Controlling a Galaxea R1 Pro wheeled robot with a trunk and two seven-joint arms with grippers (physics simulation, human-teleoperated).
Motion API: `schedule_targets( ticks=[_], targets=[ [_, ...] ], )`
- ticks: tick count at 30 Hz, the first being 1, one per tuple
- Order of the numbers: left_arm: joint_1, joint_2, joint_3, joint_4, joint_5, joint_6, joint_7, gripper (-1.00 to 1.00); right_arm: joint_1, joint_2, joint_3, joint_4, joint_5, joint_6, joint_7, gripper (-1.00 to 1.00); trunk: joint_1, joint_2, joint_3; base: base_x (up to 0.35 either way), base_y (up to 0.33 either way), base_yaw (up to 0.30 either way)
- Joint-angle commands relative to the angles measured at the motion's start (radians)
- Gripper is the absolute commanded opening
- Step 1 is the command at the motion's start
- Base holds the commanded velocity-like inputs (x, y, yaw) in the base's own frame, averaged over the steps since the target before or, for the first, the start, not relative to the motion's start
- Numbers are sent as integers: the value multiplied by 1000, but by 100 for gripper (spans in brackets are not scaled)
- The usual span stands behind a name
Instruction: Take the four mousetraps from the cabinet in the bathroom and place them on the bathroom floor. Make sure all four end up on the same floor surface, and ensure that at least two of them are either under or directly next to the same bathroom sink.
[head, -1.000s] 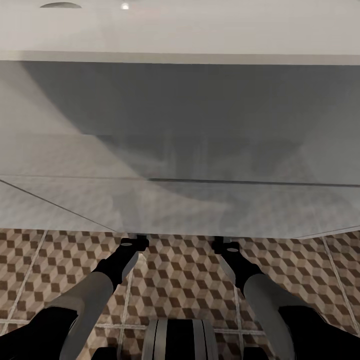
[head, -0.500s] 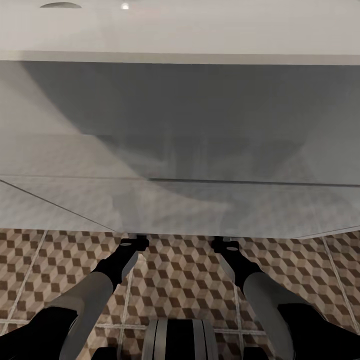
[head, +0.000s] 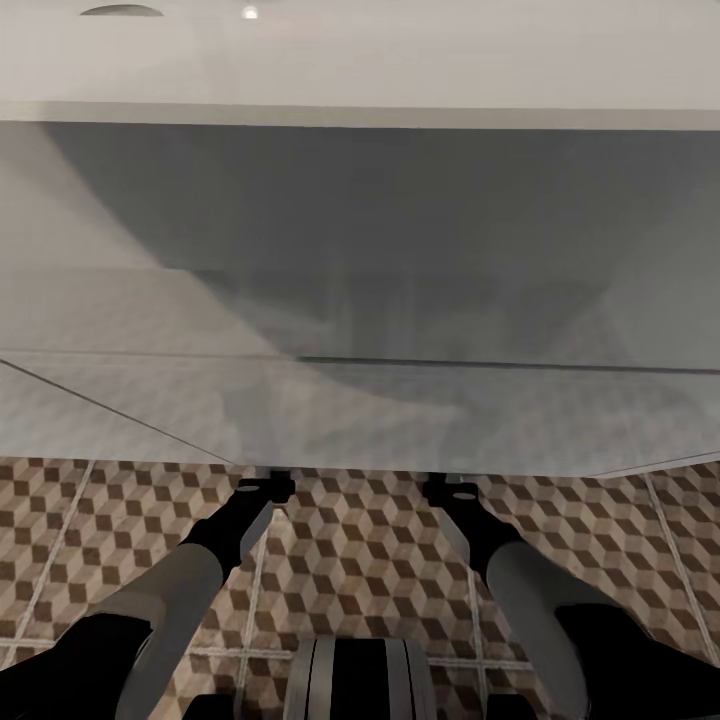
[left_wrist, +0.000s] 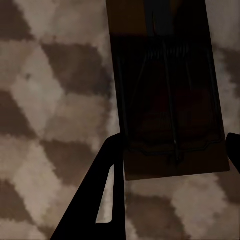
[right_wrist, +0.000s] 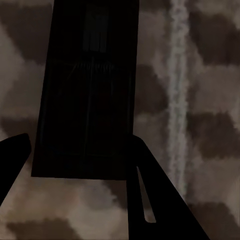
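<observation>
Left arm (head: 190, 580) slightly shifted, vanity (head: 360, 300) ahead

Matt wooden mousetrap (left_wrist: 170, 100) with thin metal wire (dull); bathroom floor (head: 380, 560) smooth printed tile.

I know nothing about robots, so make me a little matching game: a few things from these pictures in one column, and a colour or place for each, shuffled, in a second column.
Things:
1. mousetrap in the left claw
2. mousetrap in the right claw
3. bathroom floor
4. white vanity

Descriptions:
A. pale and wide, looming above both arms in the head view
B. brown-and-beige cube pattern
C. in deep shadow, almost black, with a pale grout line beside it
D. tan board, wire spring and a faint red spot showing

Pairs: 1-D, 2-C, 3-B, 4-A
</observation>
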Motion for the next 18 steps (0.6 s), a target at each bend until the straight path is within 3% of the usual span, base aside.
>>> schedule_targets(
  ticks=[1,10,18],
  targets=[
    [0,1,-9,-2,9,6,10,-100,-2,0,-1,1,3,10,-3,-100,0,0,-1,0,0,0],
    [0,0,-9,-2,9,6,10,-100,-11,0,-1,23,-1,18,-3,-100,0,0,-1,0,0,0],
    [0,-1,-9,-2,9,6,10,-100,-12,0,-1,25,-35,16,-3,-100,0,0,-1,0,0,0]
  ],
)
